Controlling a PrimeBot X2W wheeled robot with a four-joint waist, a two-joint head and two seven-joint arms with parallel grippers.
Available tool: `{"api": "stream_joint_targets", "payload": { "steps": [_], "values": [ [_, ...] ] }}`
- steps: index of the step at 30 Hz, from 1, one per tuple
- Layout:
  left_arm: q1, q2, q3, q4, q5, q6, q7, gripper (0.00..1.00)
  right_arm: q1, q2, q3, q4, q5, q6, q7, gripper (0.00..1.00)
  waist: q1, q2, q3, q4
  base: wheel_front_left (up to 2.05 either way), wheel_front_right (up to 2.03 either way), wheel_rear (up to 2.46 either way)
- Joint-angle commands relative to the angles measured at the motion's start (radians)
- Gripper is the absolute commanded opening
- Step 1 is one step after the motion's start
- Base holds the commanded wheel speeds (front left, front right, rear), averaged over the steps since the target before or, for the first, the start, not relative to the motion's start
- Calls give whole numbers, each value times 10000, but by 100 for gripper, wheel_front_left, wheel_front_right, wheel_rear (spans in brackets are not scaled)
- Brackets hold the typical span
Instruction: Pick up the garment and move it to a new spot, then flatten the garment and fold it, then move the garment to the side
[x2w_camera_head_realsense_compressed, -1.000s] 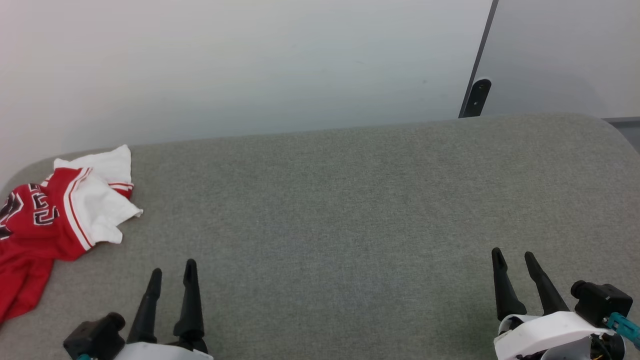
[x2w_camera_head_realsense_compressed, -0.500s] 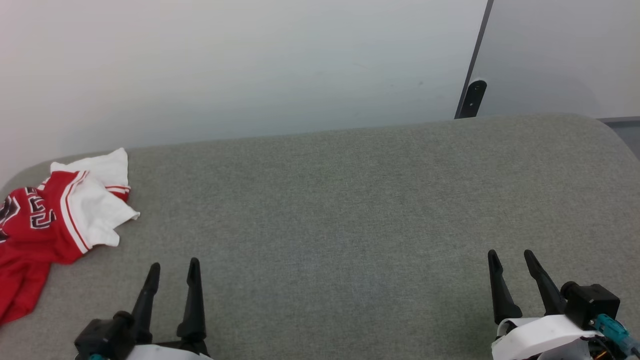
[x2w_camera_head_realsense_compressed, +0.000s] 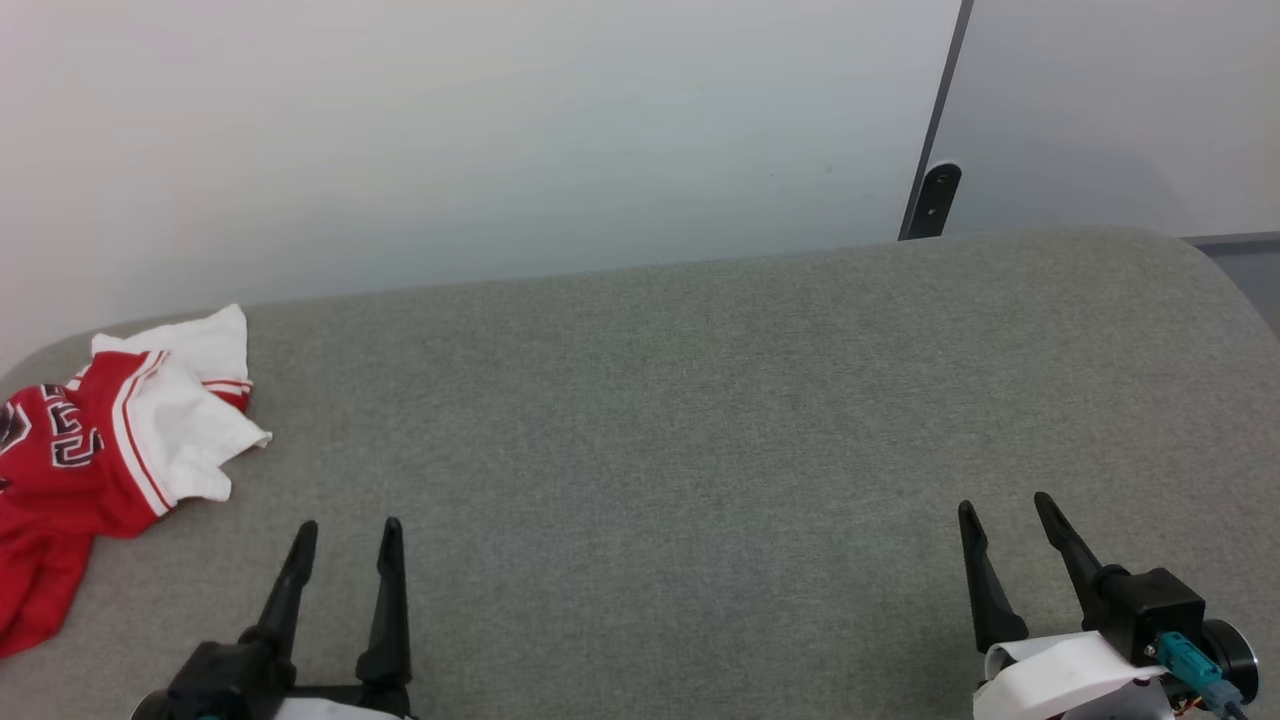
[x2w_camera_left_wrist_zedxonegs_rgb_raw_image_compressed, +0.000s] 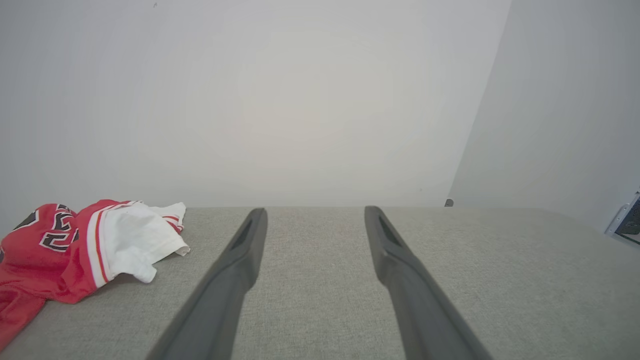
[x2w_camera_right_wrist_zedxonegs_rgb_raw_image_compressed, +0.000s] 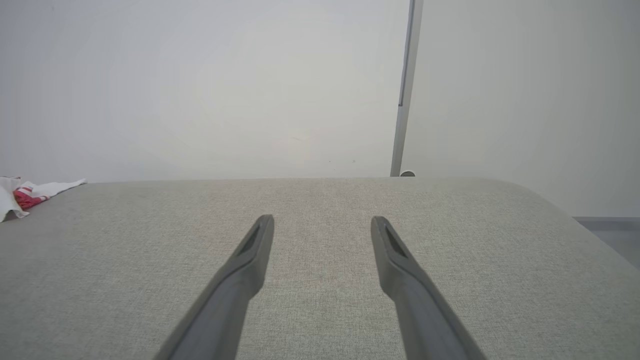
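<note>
**Stock entry: one jersey garment, two open hands, one grey surface**

1. We list a crumpled red jersey-style garment (x2w_camera_head_realsense_compressed: 95, 440) with white short sleeves, red-and-white striped trim and black, white-outlined print. It lies in a heap at the far left end of the surface, and part of it runs past the left edge of the head view. A white sleeve lies uppermost on the side facing the middle of the surface. The red body trails toward the near edge. The print is partly folded under, so we cannot read it whole.

2. We list a grey woven-fabric surface with rounded corners (x2w_camera_head_realsense_compressed: 680, 420), which carries the garment.

3. We list the left hand (x2w_camera_head_realsense_compressed: 348, 526), with two long dark fingers spread apart and nothing between them. It sits at the near left of the surface, near the garment but apart from it. In the left wrist view its fingers (x2w_camera_left_wrist_zedxonegs_rgb_raw_image_compressed: 235, 270) point toward the wall, with the garment off to their left.

4. We list the right hand (x2w_camera_head_realsense_compressed: 1004, 503), with its fingers likewise parted and nothing held. It sits at the near right of the surface, well apart from the garment. In the right wrist view the garment shows as a small white-and-red scrap at the left edge.

5. We list a plain pale wall (x2w_camera_head_realsense_compressed: 500, 140) behind the surface, and a slim dark upright post (x2w_camera_head_realsense_compressed: 938, 100) standing against it near the far right.
</note>
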Motion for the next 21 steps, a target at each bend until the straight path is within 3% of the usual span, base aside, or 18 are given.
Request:
{"api": "stream_joint_targets", "payload": {
  "steps": [1,21],
  "values": [
    [68,48,26,-63,196,-24,-87,100,-49,-35,28,-48,-283,48,-91,100,0,0,-22,-29,0,0,0],
    [257,0,220,-68,1394,-239,-426,100,-116,-40,37,-25,-2038,60,-432,100,0,0,-130,-292,0,0,0]
  ]
}}
